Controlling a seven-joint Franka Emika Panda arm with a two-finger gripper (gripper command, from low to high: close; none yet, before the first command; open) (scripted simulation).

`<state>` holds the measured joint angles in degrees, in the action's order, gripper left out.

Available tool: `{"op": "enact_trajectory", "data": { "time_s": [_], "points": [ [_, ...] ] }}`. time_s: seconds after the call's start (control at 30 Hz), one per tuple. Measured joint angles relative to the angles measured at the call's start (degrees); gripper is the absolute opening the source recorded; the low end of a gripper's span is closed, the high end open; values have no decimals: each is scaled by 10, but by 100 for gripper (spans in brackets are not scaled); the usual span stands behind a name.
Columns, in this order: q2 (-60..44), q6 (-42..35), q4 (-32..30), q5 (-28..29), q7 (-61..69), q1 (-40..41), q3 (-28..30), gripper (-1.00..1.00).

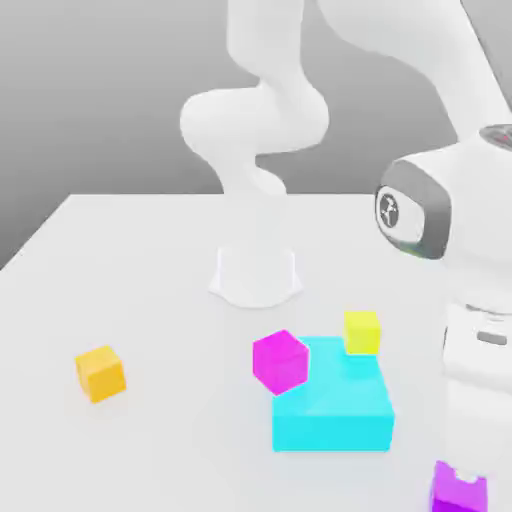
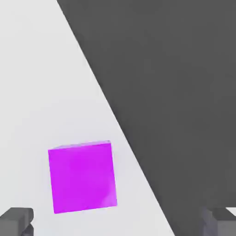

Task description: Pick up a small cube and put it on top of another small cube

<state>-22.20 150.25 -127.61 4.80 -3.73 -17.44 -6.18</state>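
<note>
The small violet-purple cube (image 1: 458, 492) sits on the white table at the bottom of the exterior view's right, close to the table's edge. My gripper (image 1: 463, 474) hangs right above it, pointing down. In the hand view the cube (image 2: 82, 177) lies flat on the table. The two dark fingertips (image 2: 16, 220) stand far apart, so the gripper (image 2: 118, 223) is open and holds nothing. The cube lies between the fingertips, nearer one of them than the other. A yellow small cube (image 1: 362, 331) rests on a cyan block, and an orange small cube (image 1: 100, 373) rests on the table.
A large cyan block (image 1: 332, 402) sits mid-table with a magenta cube (image 1: 279, 361) against its corner and the yellow cube on top of it. The arm's white base (image 1: 255, 275) stands farther back. The table edge runs just beside the violet cube, with dark floor (image 2: 184, 92) beyond.
</note>
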Motion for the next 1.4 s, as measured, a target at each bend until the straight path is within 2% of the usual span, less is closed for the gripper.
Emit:
{"op": "enact_trajectory", "data": {
  "time_s": [0.1,0.13,0.33,0.5,0.77,1.27,1.4],
  "points": [
    [-62,45,12,12,-3,-8,8,0],
    [-79,58,15,16,-6,-10,10,-100],
    [-87,63,16,17,-6,-11,11,-100],
    [-11,4,0,3,4,-1,-2,-100],
    [155,-48,-113,-34,-84,23,29,-100],
    [466,-130,-341,-57,-304,120,49,-100],
    [440,-71,-374,-60,-323,132,46,-100]
  ]
}}
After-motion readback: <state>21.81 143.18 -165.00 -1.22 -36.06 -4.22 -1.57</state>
